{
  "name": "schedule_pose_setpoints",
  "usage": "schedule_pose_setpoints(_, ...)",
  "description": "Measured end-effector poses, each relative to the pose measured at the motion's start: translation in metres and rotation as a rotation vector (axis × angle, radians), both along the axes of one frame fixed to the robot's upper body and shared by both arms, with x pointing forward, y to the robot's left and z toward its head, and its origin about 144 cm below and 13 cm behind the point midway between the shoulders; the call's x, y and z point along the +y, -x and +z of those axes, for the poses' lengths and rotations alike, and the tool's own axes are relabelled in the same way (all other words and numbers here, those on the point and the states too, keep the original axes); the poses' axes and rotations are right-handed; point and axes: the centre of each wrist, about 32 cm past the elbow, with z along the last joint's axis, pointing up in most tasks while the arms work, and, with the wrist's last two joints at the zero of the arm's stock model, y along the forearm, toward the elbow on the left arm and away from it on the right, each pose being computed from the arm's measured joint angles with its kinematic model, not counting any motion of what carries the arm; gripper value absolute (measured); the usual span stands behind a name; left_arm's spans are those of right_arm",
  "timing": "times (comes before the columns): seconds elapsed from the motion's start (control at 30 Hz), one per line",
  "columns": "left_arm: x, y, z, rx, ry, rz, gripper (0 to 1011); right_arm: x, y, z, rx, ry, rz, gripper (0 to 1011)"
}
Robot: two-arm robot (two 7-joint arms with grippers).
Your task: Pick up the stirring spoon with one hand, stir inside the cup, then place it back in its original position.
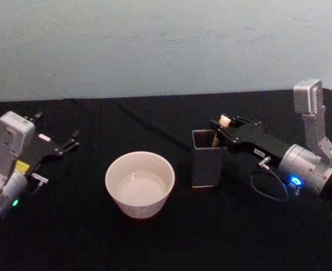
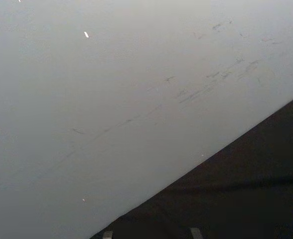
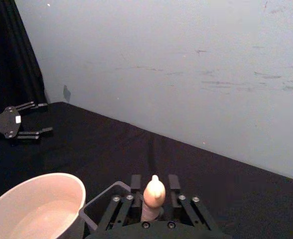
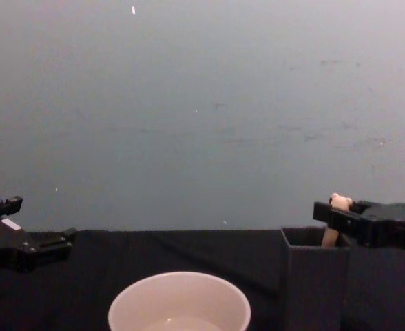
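The stirring spoon (image 1: 224,121) stands in a dark grey square holder (image 1: 205,164), with its beige bear-head top (image 3: 154,191) sticking out above the rim. My right gripper (image 1: 218,129) reaches in from the right and is closing on that handle just above the holder's mouth. From the chest view the handle (image 4: 337,203) leans in the right gripper (image 4: 333,210) over the holder (image 4: 313,283). The spoon's bowl is hidden inside. The cream-white cup (image 1: 139,183) sits left of the holder. My left gripper (image 1: 74,140) rests open at the far left.
A black cloth (image 1: 171,243) covers the table, with a pale wall close behind its back edge. A thin cable loops beside the right wrist (image 1: 267,189). The cup (image 3: 34,204) and holder (image 3: 99,199) stand close together.
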Motion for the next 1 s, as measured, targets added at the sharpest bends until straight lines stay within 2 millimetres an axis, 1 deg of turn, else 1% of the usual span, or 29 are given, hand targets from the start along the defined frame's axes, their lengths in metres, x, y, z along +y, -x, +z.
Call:
schedule_pose_setpoints(0.03, 0.000, 0.000, 0.000, 0.000, 0.000, 0.000, 1001, 0.000, 0.000, 0.000, 0.000, 0.000, 0.000, 314)
schedule_pose_setpoints(0.07, 0.000, 0.000, 0.000, 0.000, 0.000, 0.000, 1001, 0.000, 0.000, 0.000, 0.000, 0.000, 0.000, 301)
schedule_pose_setpoints(0.17, 0.000, 0.000, 0.000, 0.000, 0.000, 0.000, 1001, 0.000, 0.000, 0.000, 0.000, -0.001, 0.000, 217)
schedule_pose_setpoints(0.57, 0.000, 0.000, 0.000, 0.000, 0.000, 0.000, 1001, 0.002, 0.002, 0.002, -0.011, 0.000, 0.012, 214)
schedule_pose_setpoints(0.73, 0.000, 0.000, 0.000, 0.000, 0.000, 0.000, 1001, 0.005, 0.003, 0.007, -0.043, 0.018, 0.024, 214)
schedule_pose_setpoints(1.0, 0.000, 0.000, 0.000, 0.000, 0.000, 0.000, 1002, 0.004, 0.003, 0.023, -0.128, 0.053, 0.043, 214)
